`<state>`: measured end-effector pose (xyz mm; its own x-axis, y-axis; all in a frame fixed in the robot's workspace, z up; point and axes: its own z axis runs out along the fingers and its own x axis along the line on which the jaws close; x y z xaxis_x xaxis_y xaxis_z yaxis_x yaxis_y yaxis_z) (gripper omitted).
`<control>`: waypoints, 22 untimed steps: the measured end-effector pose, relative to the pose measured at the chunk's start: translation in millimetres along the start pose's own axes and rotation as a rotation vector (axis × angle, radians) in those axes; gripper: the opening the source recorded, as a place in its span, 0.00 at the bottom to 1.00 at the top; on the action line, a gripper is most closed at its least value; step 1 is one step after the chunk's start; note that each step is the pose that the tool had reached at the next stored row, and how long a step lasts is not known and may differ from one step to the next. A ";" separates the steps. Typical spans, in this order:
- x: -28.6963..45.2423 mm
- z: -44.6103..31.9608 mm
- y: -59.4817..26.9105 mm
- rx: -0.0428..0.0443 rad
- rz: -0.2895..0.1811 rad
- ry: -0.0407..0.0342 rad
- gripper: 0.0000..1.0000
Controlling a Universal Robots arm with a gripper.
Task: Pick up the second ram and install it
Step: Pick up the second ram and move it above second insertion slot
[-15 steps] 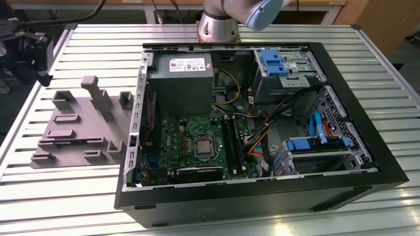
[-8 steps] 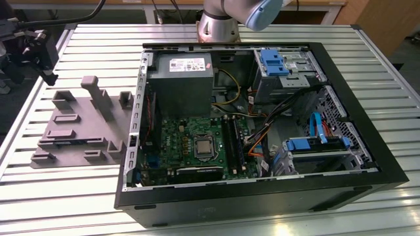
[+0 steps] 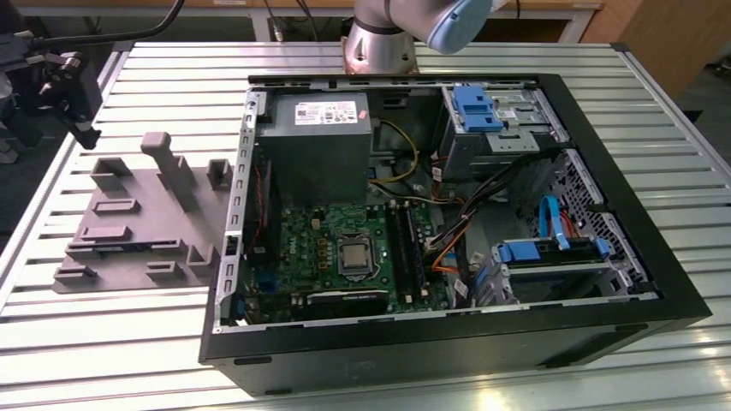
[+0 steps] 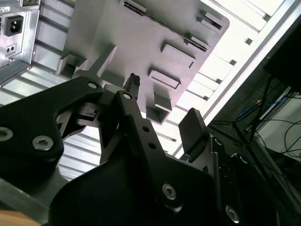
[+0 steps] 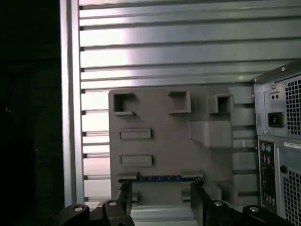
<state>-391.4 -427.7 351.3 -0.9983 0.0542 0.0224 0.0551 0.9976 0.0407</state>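
Overhead, gripper [image 5: 161, 201] — jaws apart — hangs above the second ram [image 5: 160, 178].

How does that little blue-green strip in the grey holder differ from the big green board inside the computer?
The second ram is a narrow strip; the motherboard is a broad plate. The ram rests in the grey holder outside the computer case, apparently on edge; the motherboard lies flat inside it. No wires reach the ram; cables run to the motherboard. Both are greenish circuit boards.
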 end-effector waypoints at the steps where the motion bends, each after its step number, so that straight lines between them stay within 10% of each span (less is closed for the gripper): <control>1: 0.0 0.2 0.0 0.0004 -0.016 0.0007 0.61; 10: 0.0 1.9 -0.1 0.0041 -0.162 0.0067 0.61; 22: -0.2 3.3 -5.0 0.0058 -0.218 0.0090 0.61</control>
<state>-391.5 -432.6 347.8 -0.9864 -0.1631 0.0225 -0.1621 0.9860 0.0398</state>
